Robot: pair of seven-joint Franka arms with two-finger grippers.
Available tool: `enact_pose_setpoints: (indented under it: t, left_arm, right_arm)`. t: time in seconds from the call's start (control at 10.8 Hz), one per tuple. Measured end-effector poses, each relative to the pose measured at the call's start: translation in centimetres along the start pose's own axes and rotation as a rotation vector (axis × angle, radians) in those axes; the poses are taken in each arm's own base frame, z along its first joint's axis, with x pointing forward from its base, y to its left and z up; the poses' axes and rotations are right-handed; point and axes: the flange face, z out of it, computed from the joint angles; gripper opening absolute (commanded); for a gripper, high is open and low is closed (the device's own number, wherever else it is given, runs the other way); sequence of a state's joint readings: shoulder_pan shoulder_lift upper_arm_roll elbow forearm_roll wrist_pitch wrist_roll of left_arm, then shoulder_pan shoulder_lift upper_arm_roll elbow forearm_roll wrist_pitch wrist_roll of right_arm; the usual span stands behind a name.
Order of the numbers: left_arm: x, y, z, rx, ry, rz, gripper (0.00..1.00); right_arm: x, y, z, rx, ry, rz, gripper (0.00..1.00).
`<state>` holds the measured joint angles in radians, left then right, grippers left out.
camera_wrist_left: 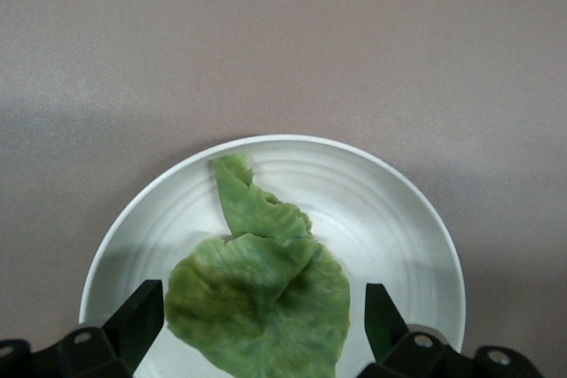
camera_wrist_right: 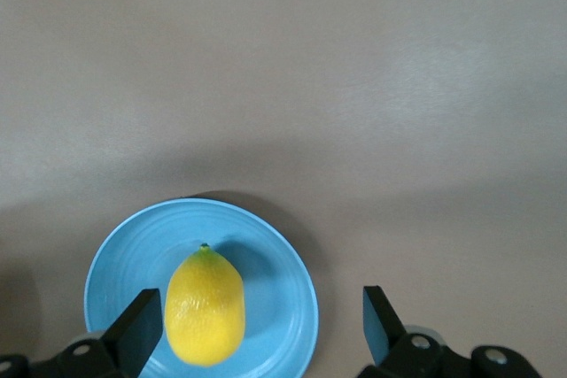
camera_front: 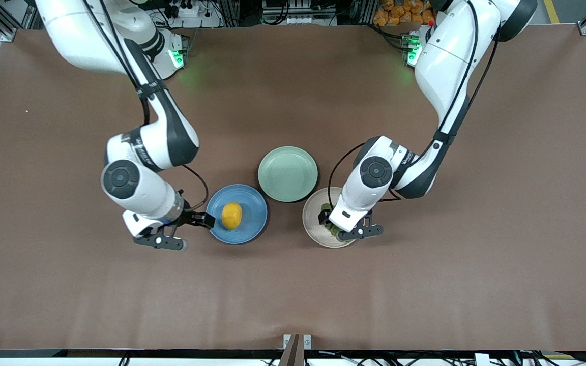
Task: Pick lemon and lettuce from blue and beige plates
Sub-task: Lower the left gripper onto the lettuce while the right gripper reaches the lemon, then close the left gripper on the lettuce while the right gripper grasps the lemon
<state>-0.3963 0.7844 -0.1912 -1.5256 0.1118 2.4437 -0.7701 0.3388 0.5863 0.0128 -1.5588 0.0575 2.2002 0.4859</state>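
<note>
Lettuce point(camera_wrist_left: 261, 285) btwn wide left end effector point(camera_wrist_left: 264, 325) fingers (lemon point(camera_wrist_right: 205, 307) by wide right end effector point(camera_wrist_right: 263, 329)).

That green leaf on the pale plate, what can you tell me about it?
The lettuce is one wrinkled green leaf, veined and folded over itself, with a narrower strip running up toward the plate's rim. It lies flat on the beige plate, which stands toward the left arm's end of the table. The left gripper hangs over it with its fingers open on either side, not yet gripping.

left end effector point(camera_wrist_left: 258, 325) open, right end effector point(camera_wrist_right: 259, 329) open
</note>
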Motion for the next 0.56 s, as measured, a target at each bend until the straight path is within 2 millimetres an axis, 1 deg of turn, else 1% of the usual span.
enact_pose_setpoints:
  t: [0.19, 0.37, 0.56]
  left_arm:
    - [-0.2, -0.2, 0.9, 0.002, -0.005, -0.001, 1.0]
    - [-0.3, -0.4, 1.8, 0.005, -0.012, -0.011, 1.0]
    - [-0.3, -0.3, 2.1, -0.006, -0.003, -0.018, 1.0]
  right_arm:
    - [-1.1, -1.6, 2.2, 0.0, -0.002, 0.009, 1.0]
    - [-2.0, -3.0, 3.6, -0.002, -0.006, 0.008, 1.0]
    - [-3.1, -3.7, 5.1, 0.002, 0.002, 0.007, 1.0]
